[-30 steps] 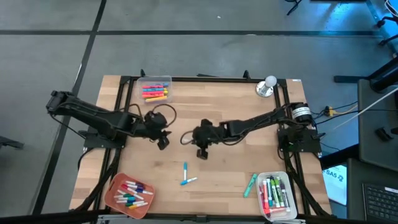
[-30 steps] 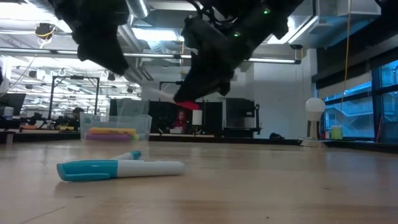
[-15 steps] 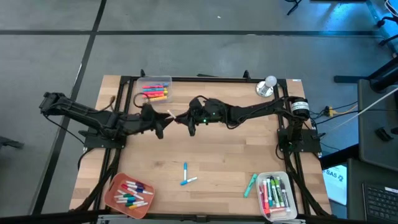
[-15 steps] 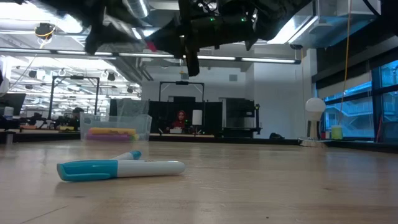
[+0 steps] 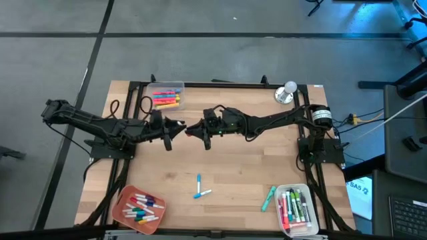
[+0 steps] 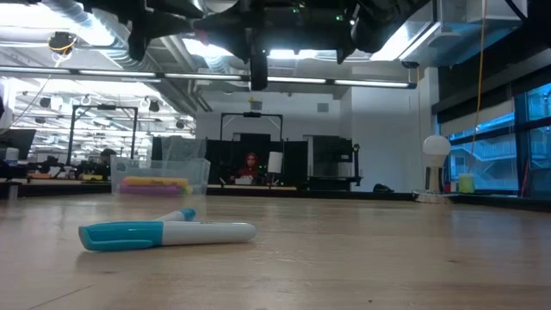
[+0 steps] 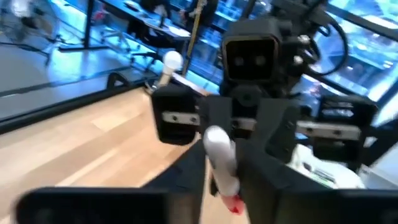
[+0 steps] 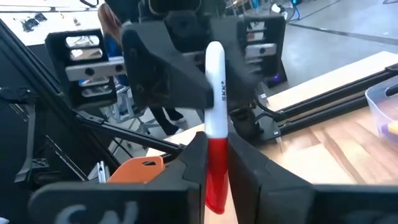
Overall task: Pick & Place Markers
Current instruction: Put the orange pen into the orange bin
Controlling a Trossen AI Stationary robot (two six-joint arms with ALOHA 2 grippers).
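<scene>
High over the middle of the table my two grippers face each other, both pointing level. Between them lies a marker with a white barrel and a red cap. My right gripper is shut on it. My left gripper comes from the table's left, and its fingers stand close on either side of the barrel's white free end. I cannot tell whether they touch it. Two blue-capped markers and a green one lie on the near part of the table. My right gripper pinches the marker's red cap end between its two fingers. The fingers come level from the table's right and lie along the marker. The marker is lifted clear of the table, and its white barrel sticks out beyond the fingertips toward my left gripper.
A clear box of markers stands at the far left, and a white bulb on a round base at the far right. An orange tray of markers sits near left, a clear tray of markers near right.
Both grippers have risen and tipped from pointing down to pointing level. My right gripper has carried the marker up, toward the far edge and toward the left, turning it level. My left gripper has gone up and toward the far edge, and now faces the marker's white end.
</scene>
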